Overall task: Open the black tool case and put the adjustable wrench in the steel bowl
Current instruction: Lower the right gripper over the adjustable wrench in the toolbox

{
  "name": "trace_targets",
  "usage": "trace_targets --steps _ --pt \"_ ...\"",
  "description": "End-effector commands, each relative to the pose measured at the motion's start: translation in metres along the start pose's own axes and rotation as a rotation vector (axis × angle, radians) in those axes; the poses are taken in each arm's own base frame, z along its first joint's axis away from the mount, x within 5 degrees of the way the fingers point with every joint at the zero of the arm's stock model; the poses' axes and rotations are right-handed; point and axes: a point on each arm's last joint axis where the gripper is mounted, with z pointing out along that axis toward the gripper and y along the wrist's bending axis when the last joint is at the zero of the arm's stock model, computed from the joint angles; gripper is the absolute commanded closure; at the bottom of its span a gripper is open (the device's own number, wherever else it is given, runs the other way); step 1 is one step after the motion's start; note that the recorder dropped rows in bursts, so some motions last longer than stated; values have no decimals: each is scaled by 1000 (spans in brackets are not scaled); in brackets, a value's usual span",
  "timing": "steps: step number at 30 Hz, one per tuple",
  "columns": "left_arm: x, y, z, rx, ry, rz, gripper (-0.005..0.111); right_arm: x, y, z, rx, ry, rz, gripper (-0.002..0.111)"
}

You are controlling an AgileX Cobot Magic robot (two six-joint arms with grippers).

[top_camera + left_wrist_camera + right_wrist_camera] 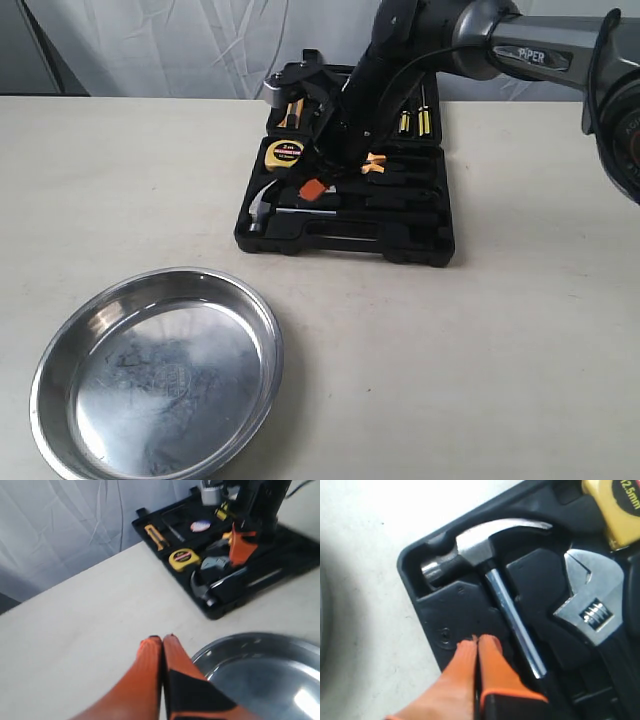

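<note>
Beige tabletop (450, 350), black tool case (340, 240), white curtain (180, 45) behind

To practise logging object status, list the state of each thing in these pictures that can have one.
Black tool case: open.
Adjustable wrench: seated in its slot.
Claw hammer: seated in its slot.
Steel bowl: upright, empty.
Left gripper: shut, empty.
Right gripper: shut, empty, over the case.
</note>
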Motion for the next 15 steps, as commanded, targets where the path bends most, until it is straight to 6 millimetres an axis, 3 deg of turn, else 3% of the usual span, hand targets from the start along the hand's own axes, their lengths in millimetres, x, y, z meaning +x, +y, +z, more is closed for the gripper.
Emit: trace_targets --steps 1,7,12,15 --pt "16 2 2 -48 115 306 107 -3 -6 -5 65 -24 -31 109" --pt "54 -21 15 68 138 53 107 -13 -15 -7 167 -135 -5 109" --pt "95 -36 16 105 229 58 107 -23 -25 -11 274 -259 32 109" --pt "107 -41 14 117 242 73 107 -23 -30 -13 301 -279 48 109"
